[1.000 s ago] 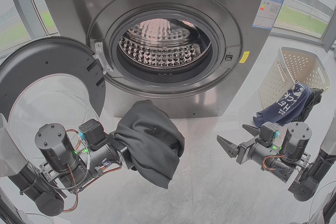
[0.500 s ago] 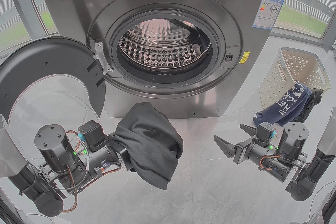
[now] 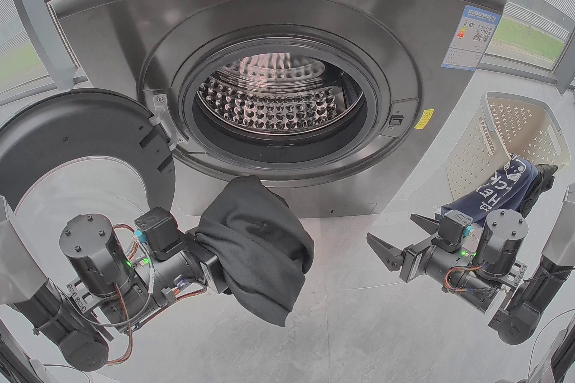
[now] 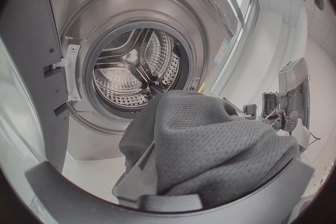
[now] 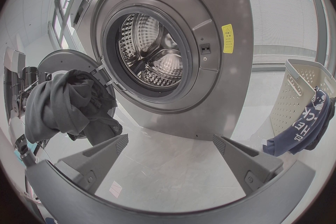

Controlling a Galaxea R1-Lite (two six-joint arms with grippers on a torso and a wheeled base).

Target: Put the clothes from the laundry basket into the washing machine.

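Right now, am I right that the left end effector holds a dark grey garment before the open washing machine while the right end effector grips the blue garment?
Not quite. In the head view the right end effector is open and empty; the blue garment hangs over the wall of the laundry basket. The left end effector does hold the dark grey garment before the open washing machine.

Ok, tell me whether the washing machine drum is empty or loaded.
Empty, as far as visible: the drum shows only bare perforated steel. The dark garment hangs from the left gripper, outside, below the opening.
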